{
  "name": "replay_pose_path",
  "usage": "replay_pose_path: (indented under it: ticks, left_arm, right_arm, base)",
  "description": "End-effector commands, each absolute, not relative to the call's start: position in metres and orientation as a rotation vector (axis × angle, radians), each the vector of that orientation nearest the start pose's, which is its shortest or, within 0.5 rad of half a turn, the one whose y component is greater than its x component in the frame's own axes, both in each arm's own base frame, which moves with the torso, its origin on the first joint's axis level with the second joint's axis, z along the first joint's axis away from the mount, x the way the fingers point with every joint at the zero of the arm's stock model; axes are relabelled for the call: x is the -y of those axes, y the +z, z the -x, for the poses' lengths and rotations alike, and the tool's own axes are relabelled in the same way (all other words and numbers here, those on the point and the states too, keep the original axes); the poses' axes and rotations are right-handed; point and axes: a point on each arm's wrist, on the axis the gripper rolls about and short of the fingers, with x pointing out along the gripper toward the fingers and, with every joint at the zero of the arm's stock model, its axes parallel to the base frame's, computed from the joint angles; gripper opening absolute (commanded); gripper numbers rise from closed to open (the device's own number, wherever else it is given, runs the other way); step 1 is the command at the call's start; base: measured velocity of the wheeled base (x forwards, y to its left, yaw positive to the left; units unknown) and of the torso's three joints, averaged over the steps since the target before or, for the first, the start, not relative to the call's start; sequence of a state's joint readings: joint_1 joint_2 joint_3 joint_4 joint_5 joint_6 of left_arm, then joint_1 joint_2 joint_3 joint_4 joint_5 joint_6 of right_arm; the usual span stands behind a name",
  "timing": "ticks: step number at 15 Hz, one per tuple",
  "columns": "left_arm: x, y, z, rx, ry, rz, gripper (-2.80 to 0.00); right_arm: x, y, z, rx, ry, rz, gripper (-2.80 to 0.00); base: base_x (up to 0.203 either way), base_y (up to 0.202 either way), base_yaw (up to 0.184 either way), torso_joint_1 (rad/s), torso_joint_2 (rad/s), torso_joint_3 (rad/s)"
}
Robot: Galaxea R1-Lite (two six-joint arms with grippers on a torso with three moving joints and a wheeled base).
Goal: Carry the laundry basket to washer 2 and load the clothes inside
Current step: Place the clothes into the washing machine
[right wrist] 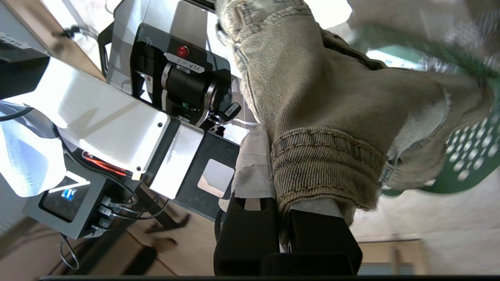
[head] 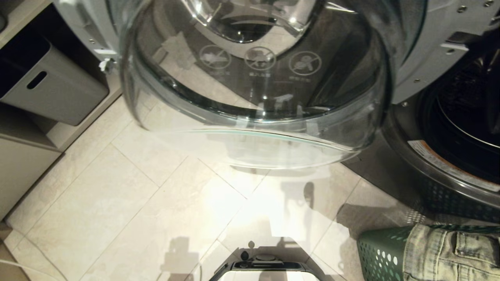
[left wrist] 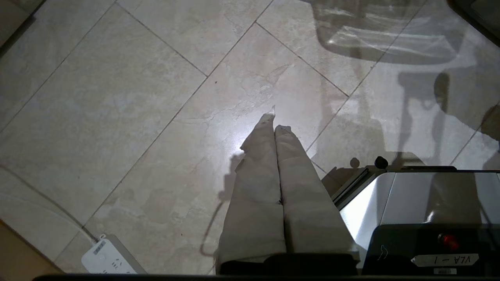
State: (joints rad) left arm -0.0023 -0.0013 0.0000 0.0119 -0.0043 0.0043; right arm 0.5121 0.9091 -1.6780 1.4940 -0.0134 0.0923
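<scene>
The right gripper (right wrist: pixel 279 195) is clamped on a hem of the denim jeans (head: pixel 449 253), which hang over the green laundry basket (head: pixel 381 253) at the head view's lower right, below the open washer drum (head: pixel 461 117). The thin pinch could slip, or trailing denim could snag the basket rim during lifting. The left gripper (left wrist: pixel 275 127) hangs closed and empty over the floor.

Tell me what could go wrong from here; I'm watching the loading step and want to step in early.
The right gripper pinches only the hem of the jeans, so they may slip out. The rest hangs over the green basket and could snag its rim. The open glass door stands close, where lifted denim might catch.
</scene>
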Motion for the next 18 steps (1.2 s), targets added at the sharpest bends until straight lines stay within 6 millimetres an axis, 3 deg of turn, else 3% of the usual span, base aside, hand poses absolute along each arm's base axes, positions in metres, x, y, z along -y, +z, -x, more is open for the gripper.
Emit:
replay_pose_path:
  ticks: [1, 5, 8, 14, 18]
  left_arm:
    - [0.000, 0.074, 0.023, -0.012, -0.008, -0.005, -2.80]
    - [0.000, 0.074, 0.023, -0.012, -0.006, -0.004, -2.80]
    - [0.000, 0.074, 0.023, -0.012, -0.006, -0.003, -2.80]
    - [0.000, 0.074, 0.023, -0.012, -0.006, -0.004, -2.80]
    - [0.000, 0.074, 0.023, -0.012, -0.008, -0.003, -2.80]
  right_arm:
    - [0.019, 0.341, 0.032, -0.738, 0.442, 0.109, -2.80]
    - [0.020, 0.334, 0.027, -0.741, 0.276, 0.206, -2.80]
    - [0.021, 0.317, 0.021, -0.718, 0.131, 0.279, -2.80]
    - [0.016, 0.280, 0.004, -0.382, -0.059, 0.276, -2.80]
    - [0.012, 0.260, -0.007, -0.407, -0.148, 0.293, -2.80]
  base:
    - [0.000, -0.013, 0.159, -0.002, 0.00, -0.002]
    - [0.000, -0.002, 0.053, -0.001, 0.00, 0.001]
    - [0.000, 0.000, 0.000, 0.000, 0.00, 0.000]
    - [0.000, 0.000, 0.000, 0.000, 0.00, 0.000]
    - [0.000, 0.000, 0.000, 0.000, 0.00, 0.000]
